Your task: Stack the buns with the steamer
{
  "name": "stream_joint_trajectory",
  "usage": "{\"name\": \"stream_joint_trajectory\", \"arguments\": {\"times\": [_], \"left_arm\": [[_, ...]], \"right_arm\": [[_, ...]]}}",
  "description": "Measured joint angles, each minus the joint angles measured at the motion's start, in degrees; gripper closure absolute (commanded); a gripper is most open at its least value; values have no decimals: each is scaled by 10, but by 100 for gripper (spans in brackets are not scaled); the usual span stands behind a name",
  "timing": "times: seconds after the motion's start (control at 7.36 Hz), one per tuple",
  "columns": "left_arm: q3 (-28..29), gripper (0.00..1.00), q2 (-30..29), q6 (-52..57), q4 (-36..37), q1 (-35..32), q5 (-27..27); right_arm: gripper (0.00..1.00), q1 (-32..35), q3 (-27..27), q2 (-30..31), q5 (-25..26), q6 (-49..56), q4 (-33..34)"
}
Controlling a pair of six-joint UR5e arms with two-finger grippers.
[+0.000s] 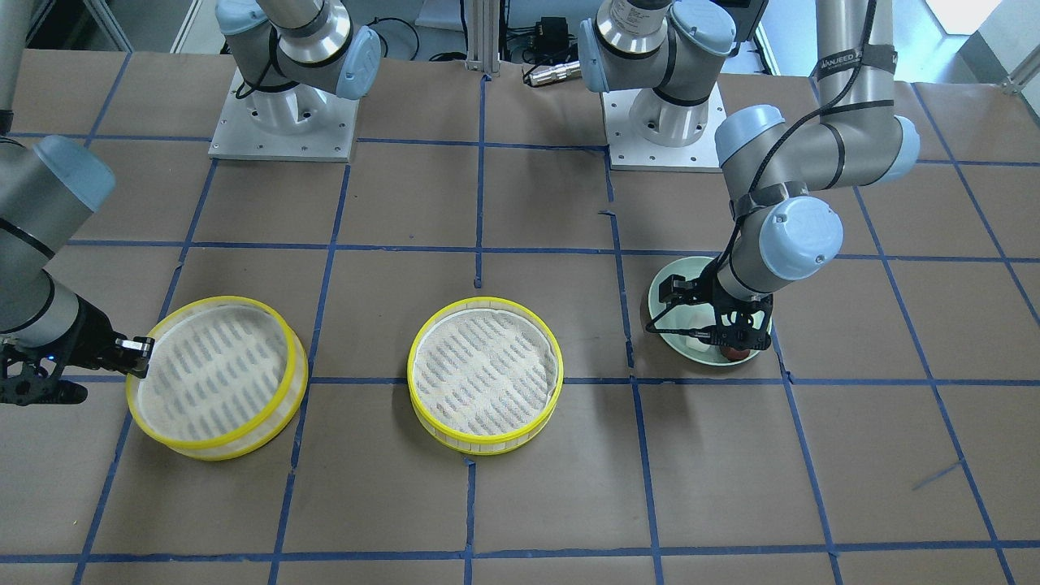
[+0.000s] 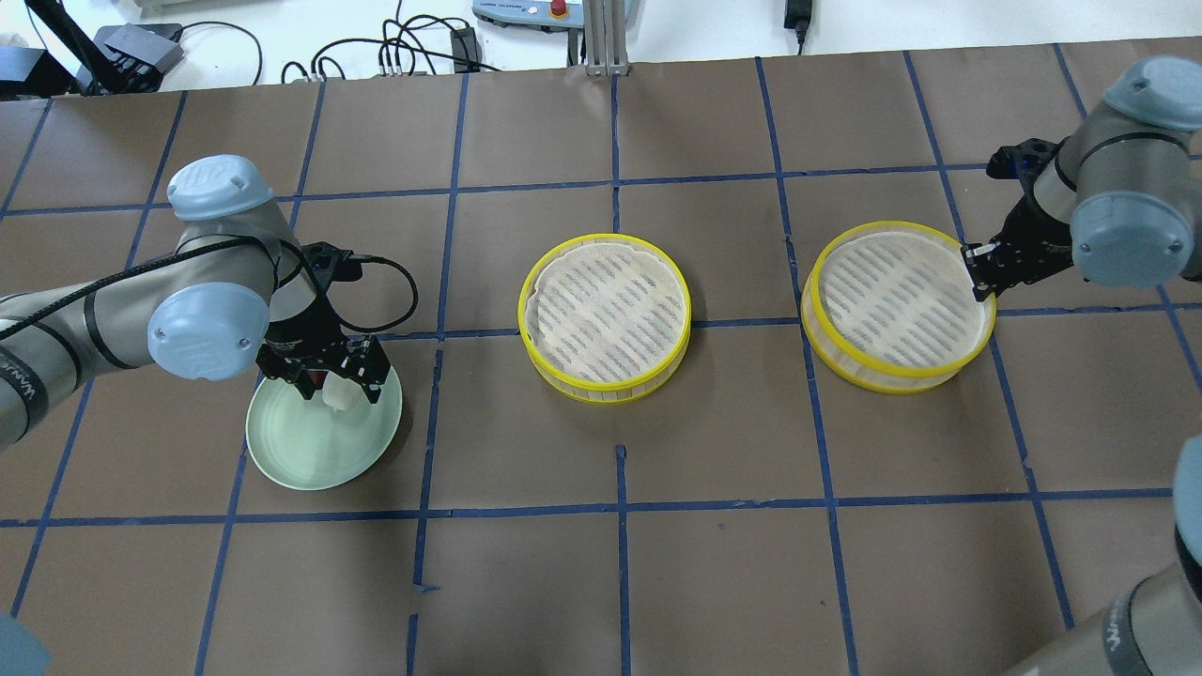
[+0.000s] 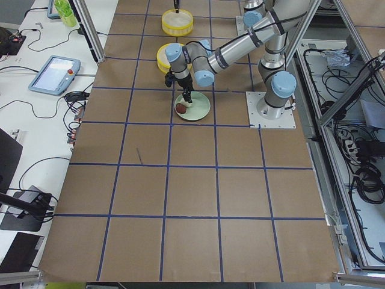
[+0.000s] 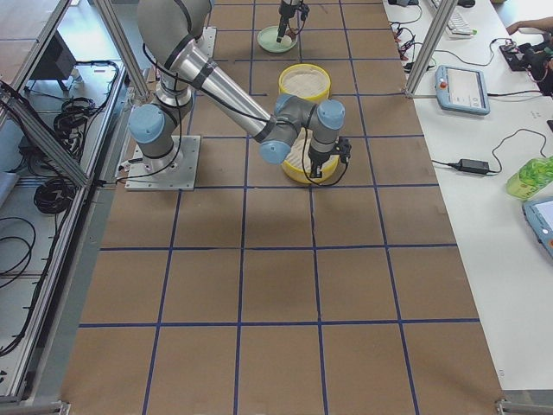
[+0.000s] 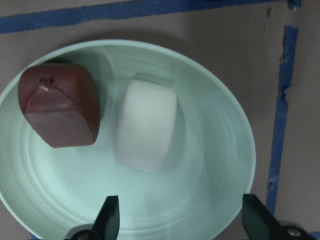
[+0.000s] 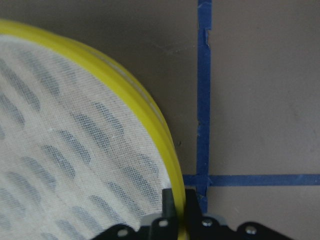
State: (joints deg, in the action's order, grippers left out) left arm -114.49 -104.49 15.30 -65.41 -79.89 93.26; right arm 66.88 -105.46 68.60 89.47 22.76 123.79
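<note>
The white bun (image 5: 145,125) and the dark reddish-brown bun (image 5: 60,107) lie side by side on the pale green plate (image 5: 220,125). My left gripper (image 5: 182,217) hangs open just above them, nearest the white bun (image 2: 340,396); it also shows in the overhead view (image 2: 333,380). One steamer tray (image 2: 601,390) stands at the table's middle. My right gripper (image 6: 178,200) is shut on the yellow rim of the other steamer tray (image 6: 125,90), at that tray's outer edge (image 2: 977,272). Both trays hold nothing.
The brown table is marked with blue tape lines (image 2: 620,507). The two arm bases (image 1: 284,122) stand at the robot's side. Cables and devices (image 2: 394,52) lie beyond the far edge.
</note>
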Motion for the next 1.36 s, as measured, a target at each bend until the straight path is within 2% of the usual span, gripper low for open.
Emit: {"name": "stream_joint_trajectory", "arguments": {"times": [0.14,0.27,0.41,0.54,0.68,0.81,1.09,1.36], "left_arm": [[2,33,-7,0,15,0,0],[2,70,-11,-1,35,0,0],[1,92,-15,0,52,0,-1],[2,99,-17,1,60,0,0],[3,100,-18,1,66,0,0],[4,100,-15,1,76,-1,0],[22,99,11,-11,88,-21,-8],[80,99,38,-93,45,-85,-46]], "right_arm": [[92,0,0,0,0,0,0],[92,0,0,0,0,0,0],[92,0,1,1,1,0,-2],[92,0,5,7,4,0,-7],[92,1,18,21,4,0,-28],[92,3,48,43,4,-1,-82],[92,7,132,102,6,-5,-242],[92,11,176,144,16,-11,-323]]}}
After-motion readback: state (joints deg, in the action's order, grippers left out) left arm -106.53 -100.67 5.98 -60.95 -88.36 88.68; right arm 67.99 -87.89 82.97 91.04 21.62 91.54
